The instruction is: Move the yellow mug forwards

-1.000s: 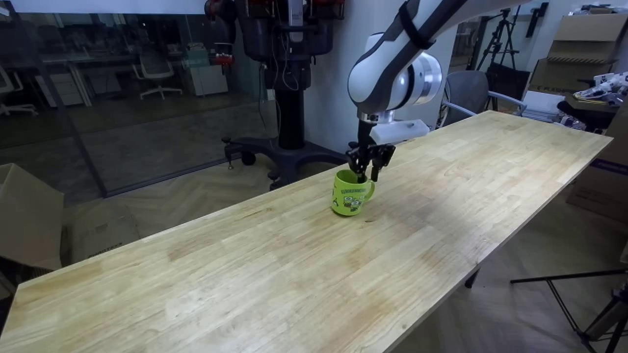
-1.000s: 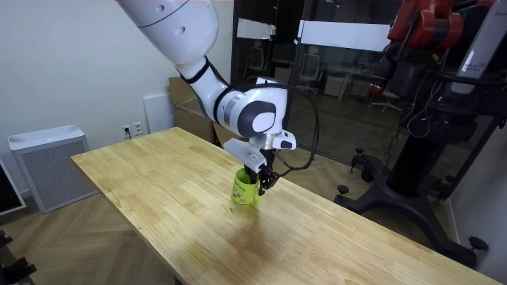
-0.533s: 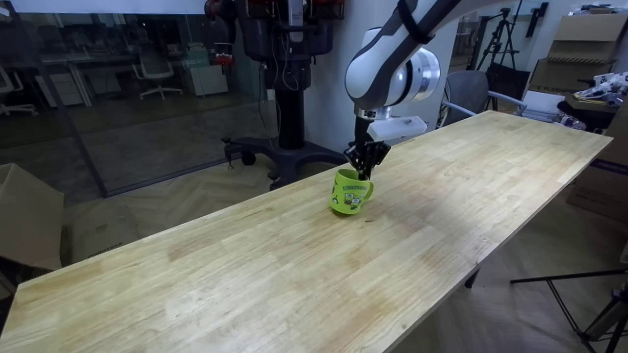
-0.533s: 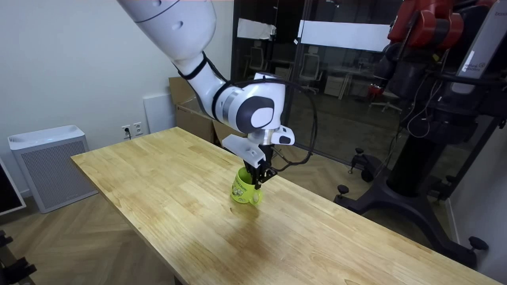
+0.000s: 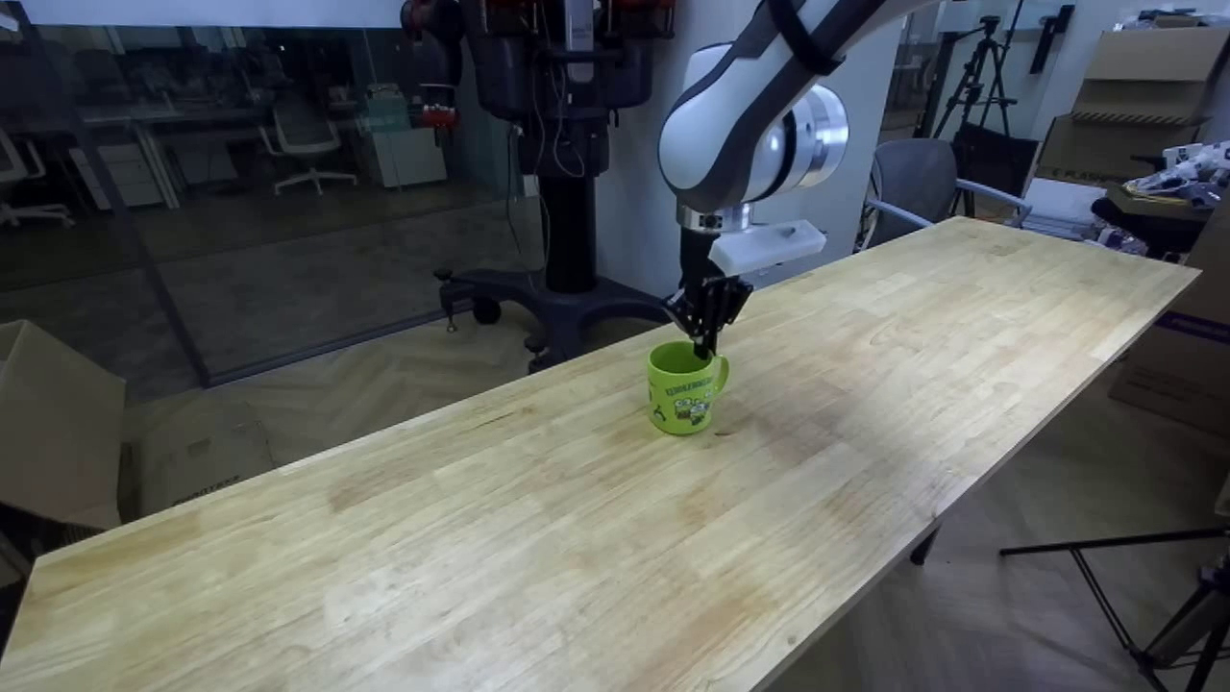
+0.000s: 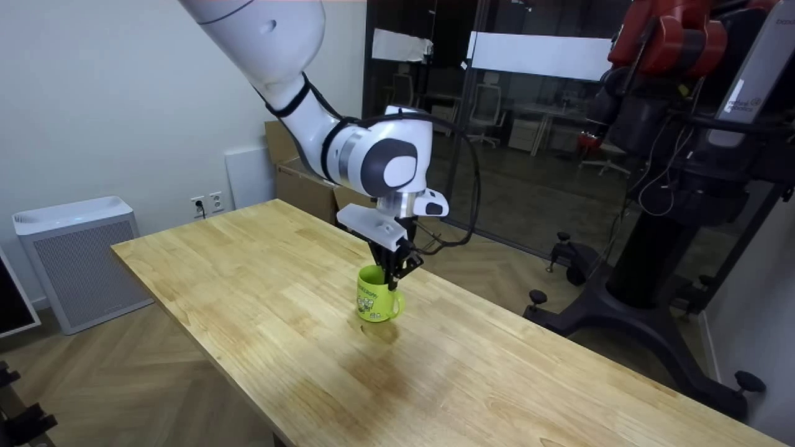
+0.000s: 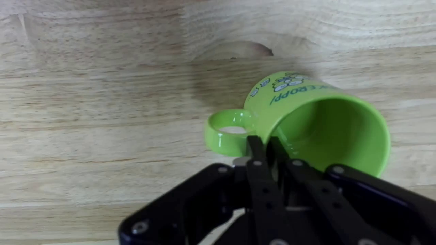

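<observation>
The yellow mug (image 5: 680,394) is lime-green with a cartoon print and a side handle. It appears upright on or just above the wooden table in both exterior views, also here (image 6: 374,298). My gripper (image 7: 266,141) is shut on the mug's wall beside the handle. In the wrist view one finger is inside the mug (image 7: 289,98) and one is outside, next to the handle. Whether the mug's base touches the table cannot be told. In the exterior views the gripper (image 5: 706,348) comes down from above onto the handle-side rim.
The long wooden table (image 5: 538,557) carries the mug near its far edge in that view. A dark wheeled robot stand (image 6: 646,298) stands on the floor beyond the table edge. A cable loop (image 6: 475,186) hangs from the arm.
The gripper fingers have closed on the mug's wall. The mug first tilted slightly, then came upright and shifted a little, leftward in an exterior view, along with the arm.
</observation>
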Action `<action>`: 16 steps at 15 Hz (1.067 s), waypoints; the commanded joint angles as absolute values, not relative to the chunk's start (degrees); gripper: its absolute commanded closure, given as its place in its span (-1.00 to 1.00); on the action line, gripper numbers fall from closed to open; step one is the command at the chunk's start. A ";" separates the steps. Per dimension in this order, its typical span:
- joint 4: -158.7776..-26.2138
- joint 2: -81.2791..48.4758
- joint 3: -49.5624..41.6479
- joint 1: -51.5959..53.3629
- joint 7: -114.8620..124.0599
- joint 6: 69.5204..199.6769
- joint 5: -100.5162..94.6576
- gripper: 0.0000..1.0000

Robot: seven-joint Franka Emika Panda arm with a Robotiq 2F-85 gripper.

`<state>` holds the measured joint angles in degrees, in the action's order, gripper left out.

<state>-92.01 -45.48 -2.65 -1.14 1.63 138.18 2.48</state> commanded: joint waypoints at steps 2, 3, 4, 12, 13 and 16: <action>-99.69 -38.22 -2.92 -0.81 0.49 131.87 -0.22 0.96; -101.70 -36.77 -3.19 -0.75 0.51 130.45 -0.97 0.96; -103.74 -35.40 -3.38 -0.79 0.47 129.76 -1.58 0.96; -123.94 -24.83 -5.52 -1.36 6.00 141.47 -1.46 0.96; -125.97 -23.99 -5.58 -1.53 6.69 144.30 -0.75 0.96; -130.80 -22.12 -5.94 -1.72 8.71 151.57 1.70 0.96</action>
<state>-124.83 -26.57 -5.72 -1.57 5.08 146.40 0.12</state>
